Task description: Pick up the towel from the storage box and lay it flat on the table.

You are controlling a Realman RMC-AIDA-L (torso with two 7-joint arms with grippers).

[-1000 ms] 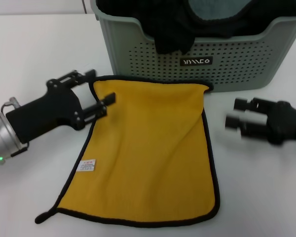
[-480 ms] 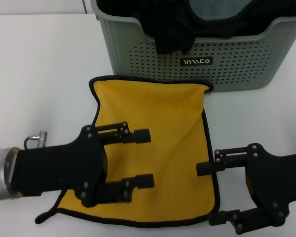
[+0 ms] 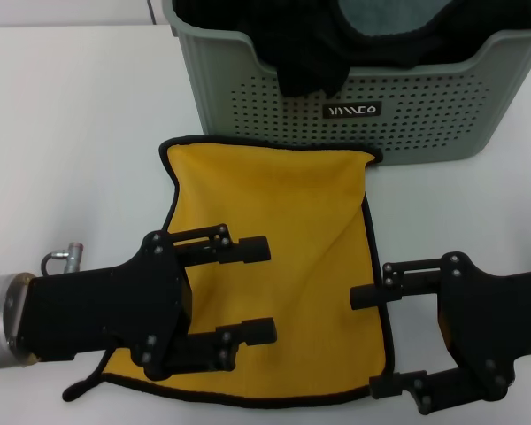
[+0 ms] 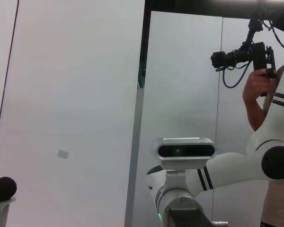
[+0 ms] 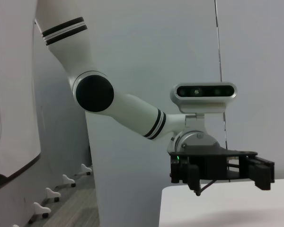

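Lying flat, the towel (image 3: 283,230) sits beneath the left gripper (image 3: 258,290), jaws open; right gripper (image 3: 367,341) open beside.

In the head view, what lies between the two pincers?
The towel's yellow cloth lies between the left pincer and right pincer, both open.

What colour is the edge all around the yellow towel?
Black, a thin trim around the towel. The head view shows it best.

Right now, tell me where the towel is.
In the head view, the towel lies spread on the table, just in front of the storage box.
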